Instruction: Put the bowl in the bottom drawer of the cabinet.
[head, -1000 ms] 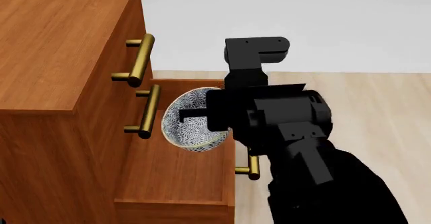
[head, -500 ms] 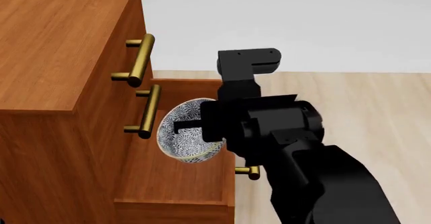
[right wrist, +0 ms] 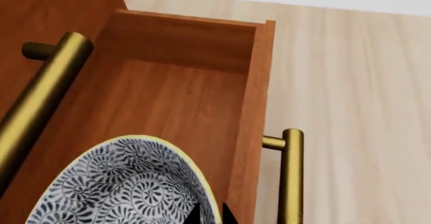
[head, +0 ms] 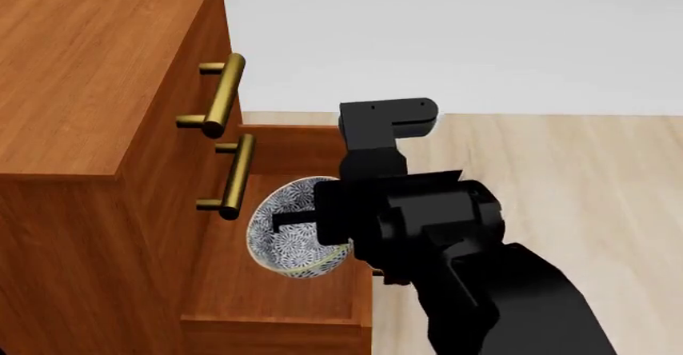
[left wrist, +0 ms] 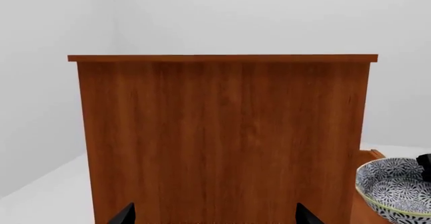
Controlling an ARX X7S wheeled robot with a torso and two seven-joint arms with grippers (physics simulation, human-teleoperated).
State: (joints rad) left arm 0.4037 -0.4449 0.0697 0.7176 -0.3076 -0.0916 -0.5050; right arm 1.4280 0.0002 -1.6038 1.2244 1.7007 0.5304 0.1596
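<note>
- Head view: pale wood-plank floor (head: 555,171), white wall (head: 449,43) behind.
- cabinet (head: 96,75) at left, bottom drawer (head: 267,291) pulled out.
- right end effector (head: 309,219) pinching bowl (head: 283,243) rim over drawer.
- left end effector (left wrist: 212,215) fingers spread.

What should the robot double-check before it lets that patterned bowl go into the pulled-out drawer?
1. Bottom drawer pulled out: ok.
2. Bowl held by the right claw at its rim: ok.
3. Bowl over the drawer's opening, inside its walls: ok.
4. Bowl level: not ok, it is tipped on its side.
5. Bowl resting on the drawer floor: not yet, it is still held above it.
6. Left claw away from the drawer, facing the cabinet side: ok.
</note>
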